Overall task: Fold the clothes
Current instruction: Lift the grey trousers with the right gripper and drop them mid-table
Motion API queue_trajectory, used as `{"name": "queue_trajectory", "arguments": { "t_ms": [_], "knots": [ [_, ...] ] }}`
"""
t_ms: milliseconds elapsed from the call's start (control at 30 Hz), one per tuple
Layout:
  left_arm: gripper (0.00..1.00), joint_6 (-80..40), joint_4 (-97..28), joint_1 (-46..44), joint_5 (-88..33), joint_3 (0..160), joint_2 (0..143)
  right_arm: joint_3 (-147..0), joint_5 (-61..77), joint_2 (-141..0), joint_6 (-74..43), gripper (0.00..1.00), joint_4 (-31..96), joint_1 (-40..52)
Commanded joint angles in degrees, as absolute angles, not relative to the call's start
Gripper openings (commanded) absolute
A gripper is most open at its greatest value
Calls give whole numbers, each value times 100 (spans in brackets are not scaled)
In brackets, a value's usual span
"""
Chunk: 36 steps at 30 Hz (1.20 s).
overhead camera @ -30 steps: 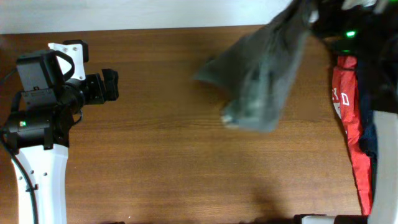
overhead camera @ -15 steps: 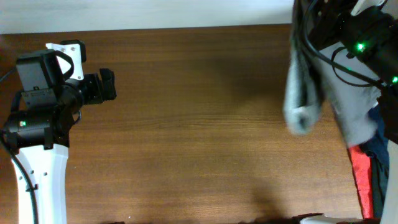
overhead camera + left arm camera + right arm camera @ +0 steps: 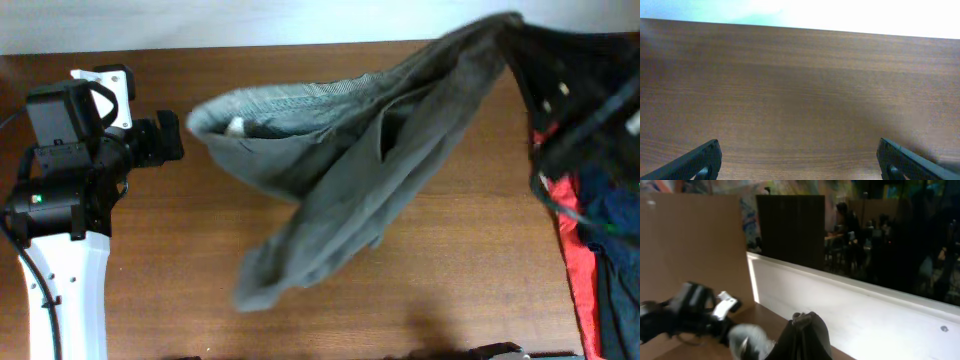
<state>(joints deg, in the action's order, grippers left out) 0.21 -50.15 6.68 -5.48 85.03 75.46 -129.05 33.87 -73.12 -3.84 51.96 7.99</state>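
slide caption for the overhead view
Grey-olive cotton shorts hang spread over the brown wooden table from the raised right arm; open left gripper sits nearby.

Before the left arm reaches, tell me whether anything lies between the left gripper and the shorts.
Nothing visible does. Only bare table lies between the open left gripper and the near waistband end of the shorts.

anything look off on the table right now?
Yes. The shorts hang stretched and twisted across the table, pinched at one end by the right gripper at the far right, waistband gaping near the open, empty left gripper; not laid flat for folding. A red garment and navy clothes sit bunched at the right edge.
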Motion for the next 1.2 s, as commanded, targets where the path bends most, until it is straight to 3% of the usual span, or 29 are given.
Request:
{"name": "queue_trajectory", "arguments": {
  "t_ms": [0, 267, 467, 500, 567, 667, 700, 733, 800, 1000, 1167],
  "knots": [
    [99, -19, -5000, 694, -464, 8600, 7465, -12971, 3634, -7437, -340, 4, 5308, 840],
    [99, -21, -5002, 694, -467, 8600, 7465, -12964, 3874, -8331, -137, 4, 5881, 827],
    [99, -21, -5006, 692, -484, 8600, 7465, -12964, 3111, -9559, 622, 6, 5935, 823],
    [99, -21, -5009, 692, -513, 8600, 7465, -12964, 2915, -9773, 716, 16, 5935, 823],
    [99, -21, -5017, 692, -558, 8600, 7465, -12964, 2598, -10193, 731, 59, 5937, 819],
    [99, -21, -5037, 692, -827, 8600, 7465, -12964, 2477, -10711, 727, 72, 5994, 779],
    [99, -19, -5059, 692, -958, 8600, 7465, -12967, 2480, -10822, 727, 86, 6034, 764],
    [99, -19, -5094, 692, -1092, 8600, 7465, -12967, 2477, -10890, 727, 93, 6071, 744],
    [99, -14, -5164, 681, -1365, 8597, 7465, -12964, 2477, -10945, 727, 98, 6114, 707],
    [99, 628, -5306, 268, -1761, 8597, 7487, -12967, 1896, -10801, 373, 99, 6333, 517],
    [99, 683, -5304, -78, -1367, 8597, 7498, -12954, 888, -10901, -242, 99, 7432, 110]
  ]
}}
